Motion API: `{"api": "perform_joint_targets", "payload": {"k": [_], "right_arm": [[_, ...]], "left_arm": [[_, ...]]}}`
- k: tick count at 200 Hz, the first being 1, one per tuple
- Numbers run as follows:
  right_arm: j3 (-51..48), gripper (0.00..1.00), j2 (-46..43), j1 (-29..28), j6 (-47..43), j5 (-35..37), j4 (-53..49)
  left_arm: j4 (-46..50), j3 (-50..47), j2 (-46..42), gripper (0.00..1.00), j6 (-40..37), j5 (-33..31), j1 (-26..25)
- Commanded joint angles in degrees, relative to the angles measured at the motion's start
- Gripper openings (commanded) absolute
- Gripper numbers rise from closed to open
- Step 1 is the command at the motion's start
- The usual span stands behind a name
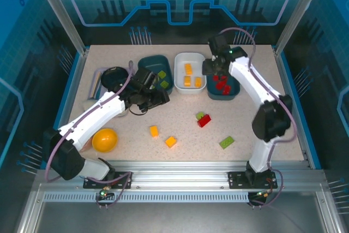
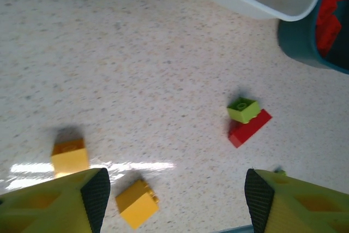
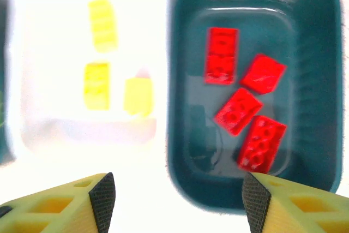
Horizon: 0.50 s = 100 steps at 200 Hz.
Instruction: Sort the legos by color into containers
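Three containers stand in a row at the back: a dark teal tray (image 1: 146,64) with green legos (image 1: 163,79), a white tray (image 1: 180,61) with orange legos (image 1: 191,76), and a dark teal tray (image 1: 232,95) with red ones. My right gripper (image 3: 177,200) hangs open and empty over the near rim of that red tray (image 3: 177,107), which holds several red legos (image 3: 221,55). My left gripper (image 2: 174,197) is open above the table. One orange lego (image 2: 136,203) lies on the table and another (image 2: 69,155) beside it. A green lego (image 2: 243,108) rests on a red one (image 2: 250,128).
A yellow bowl (image 1: 104,140) sits at the near left and a black round dish (image 1: 113,76) at the back left. One more green lego (image 1: 227,142) lies loose at the near right. Blue walls edge the table.
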State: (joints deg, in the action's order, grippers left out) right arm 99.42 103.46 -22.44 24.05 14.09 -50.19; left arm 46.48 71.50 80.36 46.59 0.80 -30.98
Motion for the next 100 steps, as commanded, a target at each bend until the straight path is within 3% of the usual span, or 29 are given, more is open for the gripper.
{"api": "perform_joint_targets", "payload": {"k": [1,45,100], "right_arm": [[-11.7,0.66,-8.3,-6.2,-6.1,-5.0,9.2],[-31.9,0.72,-22.0,-16.0,-5.9,-21.2,19.1],[-39.3,0.72,-28.0,-20.7,-1.9,-20.9,17.7]], "left_arm": [[7.2,-3.3,-2.1,0.71,2.0,-3.3,-0.3],[6.9,-10.6,3.3,0.73,3.7,1.6,0.1],[0.1,-11.8,13.9,0.70,1.0,3.2,0.1]]}}
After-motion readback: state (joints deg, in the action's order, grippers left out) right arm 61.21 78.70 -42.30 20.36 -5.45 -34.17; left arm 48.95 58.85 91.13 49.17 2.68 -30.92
